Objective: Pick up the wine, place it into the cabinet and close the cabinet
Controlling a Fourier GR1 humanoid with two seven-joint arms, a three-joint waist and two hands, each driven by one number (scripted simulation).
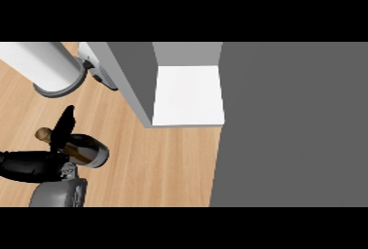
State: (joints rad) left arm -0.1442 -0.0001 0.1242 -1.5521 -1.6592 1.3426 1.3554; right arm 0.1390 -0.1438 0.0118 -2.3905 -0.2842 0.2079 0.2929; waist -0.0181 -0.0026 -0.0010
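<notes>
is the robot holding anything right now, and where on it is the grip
No: the left hand is at the wine bottle's neck but has not gripped it yet. The right hand is not in view.

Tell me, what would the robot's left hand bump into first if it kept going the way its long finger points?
Probably the white cylinder on its grey base; the left hand, at the dark wine bottle, points there across bare wooden counter. Depth is unclear.

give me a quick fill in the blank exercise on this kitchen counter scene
1. The wine bottle is next to the robot's ____ hand.
2. The cabinet door is ____.
3. The cabinet's inner shelf is coloured ____.
4. The counter top looks made of ____.

Missing words: left; open; white; wood
</notes>
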